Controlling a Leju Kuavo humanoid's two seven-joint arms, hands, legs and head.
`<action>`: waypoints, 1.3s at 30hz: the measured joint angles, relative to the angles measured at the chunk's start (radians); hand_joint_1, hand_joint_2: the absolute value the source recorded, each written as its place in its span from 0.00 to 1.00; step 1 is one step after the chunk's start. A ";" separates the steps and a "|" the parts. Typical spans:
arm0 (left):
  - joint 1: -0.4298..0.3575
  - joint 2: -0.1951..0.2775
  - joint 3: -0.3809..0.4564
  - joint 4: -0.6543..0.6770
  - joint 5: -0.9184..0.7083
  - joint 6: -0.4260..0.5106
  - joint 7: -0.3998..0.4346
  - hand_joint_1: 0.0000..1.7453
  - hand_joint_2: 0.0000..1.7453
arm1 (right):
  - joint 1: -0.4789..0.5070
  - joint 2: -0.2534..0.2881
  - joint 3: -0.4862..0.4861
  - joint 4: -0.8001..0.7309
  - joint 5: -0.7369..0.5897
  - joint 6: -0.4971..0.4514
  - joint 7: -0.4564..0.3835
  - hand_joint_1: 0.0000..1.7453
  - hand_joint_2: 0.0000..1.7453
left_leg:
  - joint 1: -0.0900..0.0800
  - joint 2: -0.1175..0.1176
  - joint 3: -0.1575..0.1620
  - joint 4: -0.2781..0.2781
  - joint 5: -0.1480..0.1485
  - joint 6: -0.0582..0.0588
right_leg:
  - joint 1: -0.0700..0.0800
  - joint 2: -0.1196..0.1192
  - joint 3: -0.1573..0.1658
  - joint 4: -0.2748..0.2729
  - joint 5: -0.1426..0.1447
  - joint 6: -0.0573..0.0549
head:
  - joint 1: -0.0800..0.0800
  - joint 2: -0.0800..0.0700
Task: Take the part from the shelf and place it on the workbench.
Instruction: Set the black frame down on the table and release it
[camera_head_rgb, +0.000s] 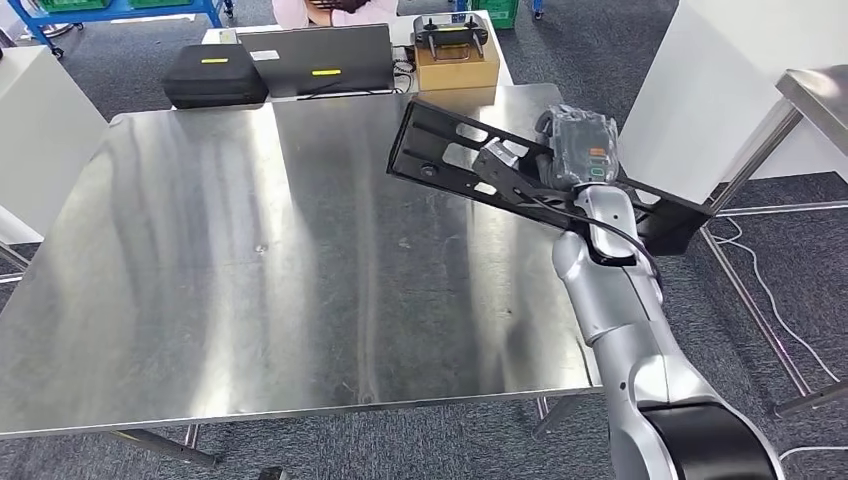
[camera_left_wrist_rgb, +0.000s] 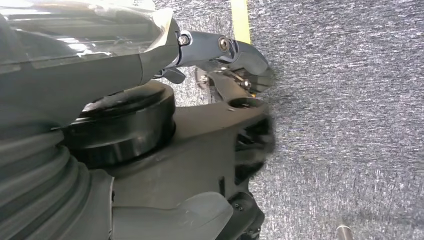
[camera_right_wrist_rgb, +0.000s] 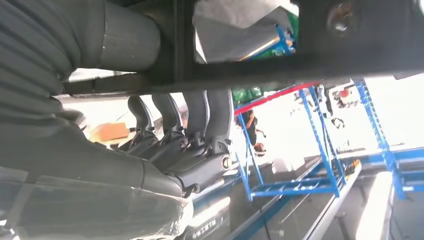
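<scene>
The part is a long black metal bracket (camera_head_rgb: 440, 150) with cut-out slots. My right hand (camera_head_rgb: 572, 150) grips it near its middle and holds it tilted above the right rear of the steel workbench (camera_head_rgb: 250, 260). One end of the bracket hangs past the bench's right edge. In the right wrist view my fingers (camera_right_wrist_rgb: 200, 125) wrap around a black bar of the bracket (camera_right_wrist_rgb: 280, 70). The left wrist view has my left hand (camera_left_wrist_rgb: 220, 65) hanging over grey carpet with its fingers curled in and nothing in them.
At the bench's far edge lie a black case (camera_head_rgb: 213, 75), a dark laptop-like case (camera_head_rgb: 320, 60) and a cardboard box (camera_head_rgb: 457, 65) with a black device on it. A second steel table (camera_head_rgb: 815, 95) stands at the right. Blue racks (camera_right_wrist_rgb: 320, 150) stand beyond.
</scene>
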 joint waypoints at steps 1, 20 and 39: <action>0.000 -0.001 0.001 0.000 0.000 0.000 0.000 0.00 1.00 | -0.013 0.010 0.005 0.025 0.003 0.000 0.002 1.00 1.00 | 0.002 0.000 -0.035 0.069 -0.030 -0.003 | 0.000 0.000 0.000 0.000 0.000 -0.001 | -0.001 0.000; -0.015 -0.012 0.002 -0.005 -0.018 -0.005 0.026 0.00 1.00 | -0.049 0.149 0.091 0.190 0.025 -0.011 -0.078 1.00 1.00 | -0.030 -0.012 0.069 -0.151 0.090 0.060 | 0.031 -0.003 -0.123 0.222 -0.082 0.025 | 0.000 0.000; -0.029 -0.027 0.007 -0.011 -0.014 0.003 0.053 0.00 1.00 | 0.002 0.262 0.391 0.191 -0.242 0.004 -0.089 1.00 1.00 | -0.040 -0.012 0.075 -0.151 0.082 0.059 | 0.054 -0.003 -0.003 -0.012 0.010 -0.020 | -0.009 0.000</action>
